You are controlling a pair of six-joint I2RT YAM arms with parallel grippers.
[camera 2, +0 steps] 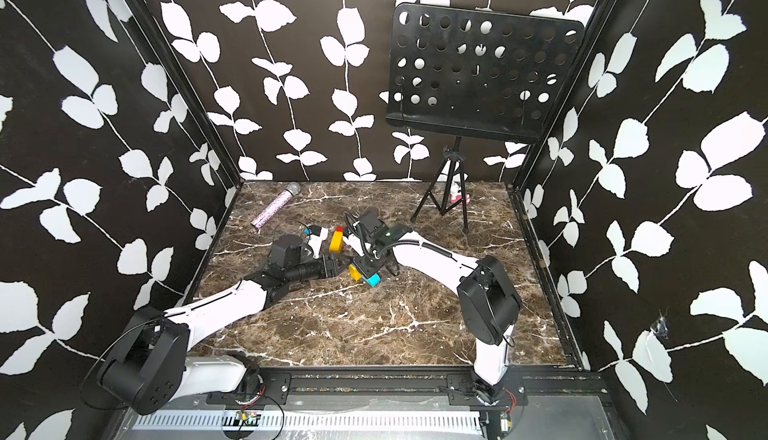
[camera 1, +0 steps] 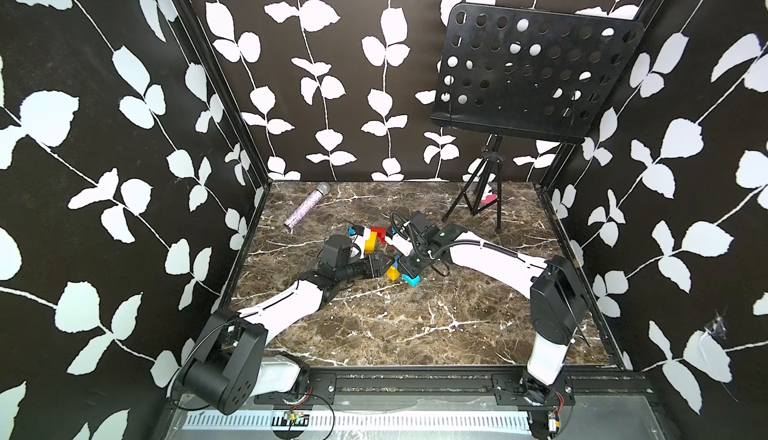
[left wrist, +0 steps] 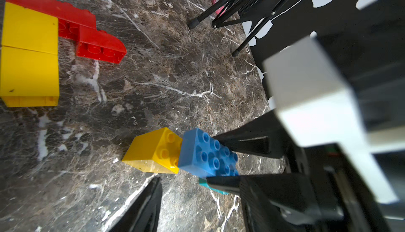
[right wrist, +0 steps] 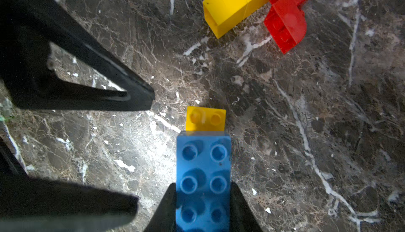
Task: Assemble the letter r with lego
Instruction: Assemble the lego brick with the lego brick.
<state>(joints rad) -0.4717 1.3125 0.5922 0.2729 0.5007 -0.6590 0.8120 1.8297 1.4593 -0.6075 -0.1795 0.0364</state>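
Right wrist view: right claw (right wrist: 203,186) is clamped on a long blue studded plastic brick (right wrist: 203,154), with one black finger on each long side.
Blue brick: it is held over the brown marble table (right wrist: 306,110), studs up. Its free end is at the studded top of a small yellow plastic brick (right wrist: 205,119); whether the two touch cannot be told.
Left arm: left claw (right wrist: 144,150) has its fingers spread apart with only bare table between them, just beside the blue brick.
Teal: in a top view, a teal plastic brick (camera 1: 410,279) is held up off the table under the right claw, just beside the small yellow one.
Built part: two yellow bricks joined end to end (right wrist: 236,3) lie on the table, apart from the held brick. Two red curved bricks (right wrist: 285,18) touch one end of them.
Back of table: a glittery purple microphone (camera 1: 305,209) lies near the left corner. A black perforated music stand (camera 1: 536,72) stands at the right.
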